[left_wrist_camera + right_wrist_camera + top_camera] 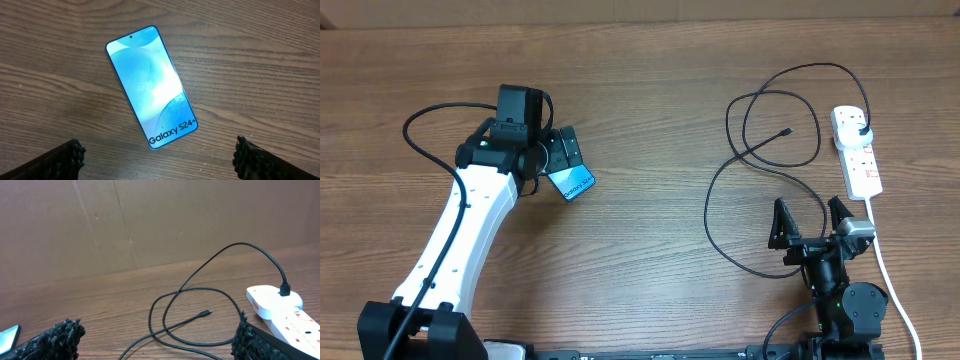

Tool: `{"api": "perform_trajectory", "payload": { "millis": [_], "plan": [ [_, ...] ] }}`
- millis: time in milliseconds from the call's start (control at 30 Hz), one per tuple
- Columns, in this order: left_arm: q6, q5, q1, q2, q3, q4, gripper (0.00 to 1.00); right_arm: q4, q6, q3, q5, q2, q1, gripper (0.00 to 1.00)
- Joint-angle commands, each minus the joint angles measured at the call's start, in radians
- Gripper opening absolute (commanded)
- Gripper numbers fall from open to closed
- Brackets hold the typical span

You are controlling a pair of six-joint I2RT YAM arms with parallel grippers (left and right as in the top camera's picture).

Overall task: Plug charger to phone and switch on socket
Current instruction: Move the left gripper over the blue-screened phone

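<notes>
The phone (576,182) lies flat on the table left of centre, light blue screen up; in the left wrist view (150,85) it lies diagonally with "Galaxy S24+" text at its near end. My left gripper (563,150) hovers over it, open and empty, fingertips wide apart (159,157). The charger's black cable (760,165) lies in loose loops at the right, its connector tip (787,131) free on the table (206,313), its plug head (861,130) in the white socket strip (857,152). My right gripper (811,222) is open and empty near the front edge.
The strip's thick white cord (892,280) runs toward the front right edge beside my right arm. A brown cardboard wall (125,220) stands behind the table. A sliver of the phone (7,337) shows at the far left of the right wrist view.
</notes>
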Motion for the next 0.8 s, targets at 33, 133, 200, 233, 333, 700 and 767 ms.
{"api": "perform_trajectory", "payload": {
  "millis": [33, 133, 200, 233, 333, 700, 767],
  "plan": [
    [-0.037, -0.016, -0.005, 0.003, 0.028, -0.01, 1.0, 0.004, 0.004, -0.011, 0.002, -0.01, -0.002, 1.0],
    [-0.048, -0.016, -0.005, 0.003, 0.028, -0.026, 1.0, 0.004, 0.004, -0.011, 0.002, -0.01, -0.002, 1.0],
    [-0.055, -0.016, -0.005, 0.003, 0.028, -0.031, 1.0, 0.004, 0.004, -0.011, 0.002, -0.01, -0.002, 1.0],
    [-0.056, -0.016, -0.005, 0.003, 0.028, -0.031, 1.0, 0.004, 0.004, -0.011, 0.002, -0.01, -0.002, 1.0],
    [-0.076, -0.016, -0.004, 0.003, 0.029, -0.031, 1.0, 0.004, 0.004, -0.011, 0.002, -0.01, -0.002, 1.0],
    [-0.09, -0.017, -0.004, 0.075, 0.174, -0.088, 1.0, 0.004, 0.004, -0.011, 0.002, -0.01, -0.002, 1.0],
    [-0.109, -0.021, -0.004, 0.123, 0.22, -0.131, 1.0, 0.004, 0.004, -0.011, 0.002, -0.01, -0.002, 1.0]
  ]
}}
